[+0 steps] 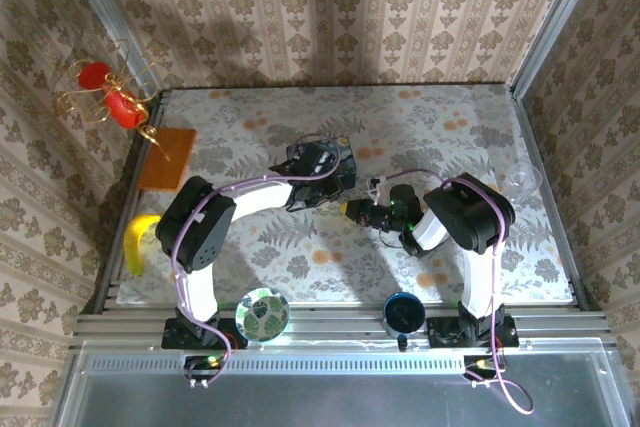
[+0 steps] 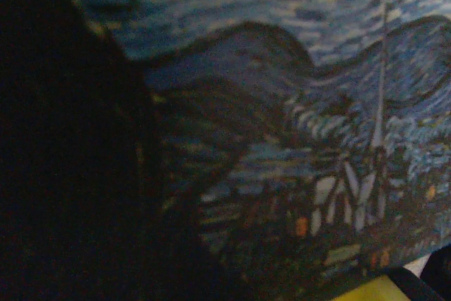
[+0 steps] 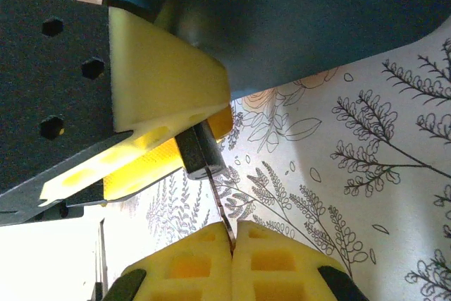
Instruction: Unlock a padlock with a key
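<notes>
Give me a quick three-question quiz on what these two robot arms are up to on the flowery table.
1. True or false: the right gripper is shut on the key.
2. What does the left wrist camera look at up close? A a red apple, B the blue painted tin, C a wooden spoon.
3. Name the yellow fruit at the table's left edge.
Key: 1 true; 2 B; 3 banana.

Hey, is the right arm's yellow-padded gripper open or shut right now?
Shut. The right gripper has its yellow pads pressed together on the thin dark metal key, which sticks out toward the small grey padlock.
</notes>
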